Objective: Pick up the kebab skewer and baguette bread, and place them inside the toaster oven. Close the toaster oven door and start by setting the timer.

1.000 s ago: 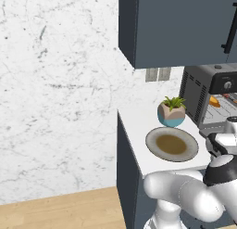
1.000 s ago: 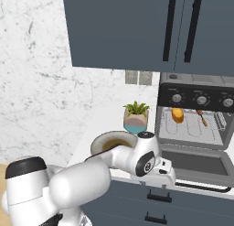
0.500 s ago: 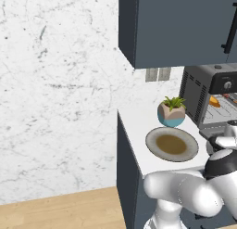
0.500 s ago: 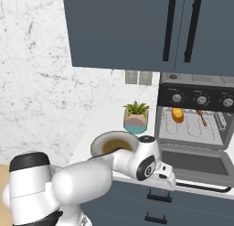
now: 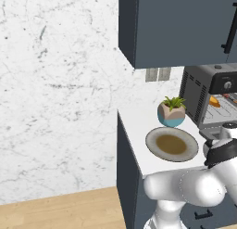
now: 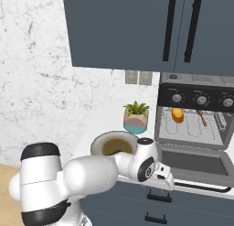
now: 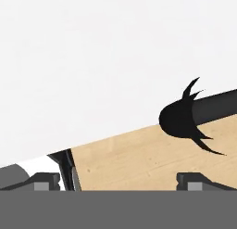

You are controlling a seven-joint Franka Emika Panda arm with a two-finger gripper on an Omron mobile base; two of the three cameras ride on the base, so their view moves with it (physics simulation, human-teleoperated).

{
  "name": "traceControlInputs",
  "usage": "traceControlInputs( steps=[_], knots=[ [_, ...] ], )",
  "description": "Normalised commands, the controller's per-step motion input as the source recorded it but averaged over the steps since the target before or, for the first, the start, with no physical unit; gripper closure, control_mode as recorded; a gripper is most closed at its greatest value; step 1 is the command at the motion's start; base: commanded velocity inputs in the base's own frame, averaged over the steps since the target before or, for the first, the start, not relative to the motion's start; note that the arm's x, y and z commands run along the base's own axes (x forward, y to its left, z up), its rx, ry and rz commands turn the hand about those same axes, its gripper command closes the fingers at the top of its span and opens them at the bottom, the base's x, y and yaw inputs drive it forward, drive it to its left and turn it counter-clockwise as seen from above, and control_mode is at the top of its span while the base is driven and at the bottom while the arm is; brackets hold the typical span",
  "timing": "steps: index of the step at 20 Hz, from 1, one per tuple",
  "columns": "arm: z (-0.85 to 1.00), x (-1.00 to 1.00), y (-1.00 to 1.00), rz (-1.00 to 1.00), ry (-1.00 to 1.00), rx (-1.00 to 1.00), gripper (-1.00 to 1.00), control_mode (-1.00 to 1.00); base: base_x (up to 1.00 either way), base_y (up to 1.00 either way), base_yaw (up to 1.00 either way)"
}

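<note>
Setting: simulated kitchen, marble wall, dark cabinets above a white counter (image 5: 136, 130) at the corner
Toaster oven: toaster oven (image 6: 196, 120) sits at the right of the counter, its drop-down door (image 6: 194, 163) lying open and flat toward the robot
Baguette bread: baguette bread (image 6: 177, 115) rests on the wire rack inside, toward the left of the cavity
Kebab skewer: kebab skewer (image 6: 201, 117) lies on the same rack, right of the loaf, long axis running front to back
Other items: a plate (image 5: 171, 144) with a brown centre and a potted plant (image 5: 171, 111) stand left of the oven
Gripper: gripper (image 7: 118, 179) hangs low at the counter's front edge, just left of the door; its fingertips (image 7: 46, 181) stand wide apart with nothing between them
Key relation: the door's free front edge lies to the right of the hand and about level with it; the door hinges along the oven's base, so it must swing up and back
Judged step: both foods look loaded, so closing the door seems next, then the timer knob
</note>
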Motion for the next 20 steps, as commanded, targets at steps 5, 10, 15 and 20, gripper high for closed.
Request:
traceControlInputs(
  steps=[5, 10, 15, 20],
  knots=[
    [0.0, 0.51, 0.0, 0.0, 0.0, 0.0, -1.0, -1.0, 0.0, 0.0, 0.0],
    [0.0, 0.49, 0.0, 0.0, 0.0, 0.0, -1.0, -1.0, 0.0, 0.0, 0.0],
    [0.11, 0.64, 0.0, -0.01, -0.02, 0.0, -1.0, -1.0, 0.0, 0.0, 0.0],
    [0.43, 0.98, 0.0, -0.02, -0.05, 0.0, -1.0, -1.0, 0.0, 0.0, 0.0]
  ],
)
